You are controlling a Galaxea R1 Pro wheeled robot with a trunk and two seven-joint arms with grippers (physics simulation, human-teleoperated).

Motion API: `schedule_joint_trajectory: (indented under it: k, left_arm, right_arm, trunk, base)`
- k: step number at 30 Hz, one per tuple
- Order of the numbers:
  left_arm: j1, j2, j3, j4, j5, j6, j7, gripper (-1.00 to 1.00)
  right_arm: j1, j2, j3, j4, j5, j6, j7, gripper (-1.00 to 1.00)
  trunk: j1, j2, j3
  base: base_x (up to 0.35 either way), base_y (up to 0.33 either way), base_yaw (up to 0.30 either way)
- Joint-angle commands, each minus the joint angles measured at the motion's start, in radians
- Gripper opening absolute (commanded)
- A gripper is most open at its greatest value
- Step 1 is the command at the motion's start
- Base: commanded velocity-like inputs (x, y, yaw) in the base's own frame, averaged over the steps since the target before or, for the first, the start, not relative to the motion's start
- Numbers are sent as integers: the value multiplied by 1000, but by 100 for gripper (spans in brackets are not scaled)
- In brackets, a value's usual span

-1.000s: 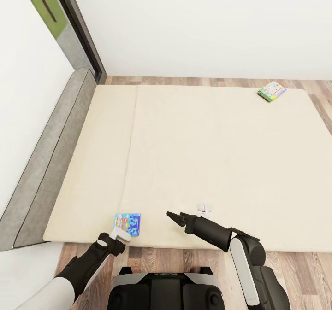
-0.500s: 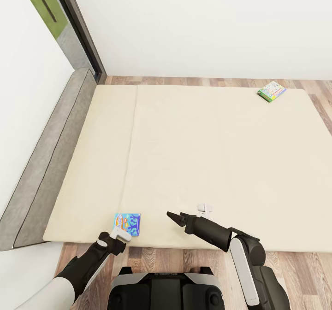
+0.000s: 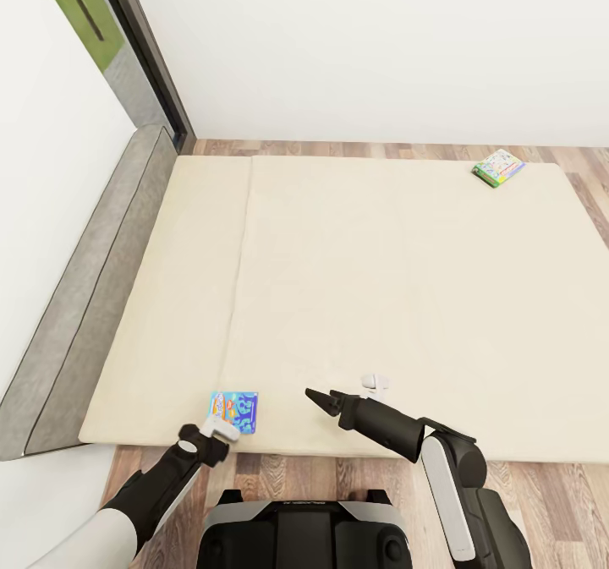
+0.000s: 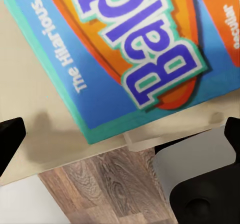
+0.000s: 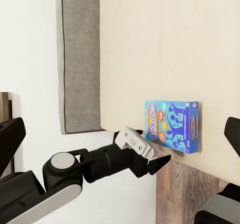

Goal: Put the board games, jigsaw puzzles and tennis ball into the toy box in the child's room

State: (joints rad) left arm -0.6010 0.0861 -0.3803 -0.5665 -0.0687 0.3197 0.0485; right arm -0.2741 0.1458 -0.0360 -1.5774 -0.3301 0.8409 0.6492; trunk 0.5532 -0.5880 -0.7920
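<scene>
Headboard (image 3: 89, 281) along the bed's (image 3: 364, 298) left side. Left gripper (image 3: 222, 430) sits at the bed's near edge, by its near-left corner, fingers spread and released, empty, tips just at the near edge of the blue board game (image 3: 234, 409). Step in hand, as I judge it: grasping that box. It lies flat on soft mattress close to the near edge, so best to come in low from the floor side, one finger over the cover and one under the overhanging rim, then close across the thickness; pressing down would only sink it. Right gripper (image 3: 315, 396) hovers over the near edge further right, dark fingers parted, holding nothing. Green-edged board game (image 3: 498, 166) lies at the far-right corner, well apart. Left wrist view gives the cover lettering and the box corner (image 4: 95, 136) near the mattress edge, wood floor (image 4: 110, 184) beyond; right wrist view shows the left gripper's (image 5: 142, 151) approach side-on and the box (image 5: 171, 125) lying flat.
</scene>
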Motion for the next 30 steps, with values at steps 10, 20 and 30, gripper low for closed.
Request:
schedule_joint_trajectory:
  k: [10,20,30]
  left_arm:
    - [0,1,-9,-14,-6,7,15,100]
    - [0,2,-12,-60,-6,10,17,100]
    - [4,2,-54,-80,-8,18,19,100]
  right_arm:
    - [0,1,-3,-1,0,6,4,100]
    - [0,1,-3,-1,0,6,4,100]
    - [0,0,-5,-1,0,6,4,100]
  trunk:
    - [0,-1,-1]
    - [0,-1,-1]
    - [0,-1,-1]
  base:
    - [0,0,0]
    - [0,0,0]
    - [0,0,0]
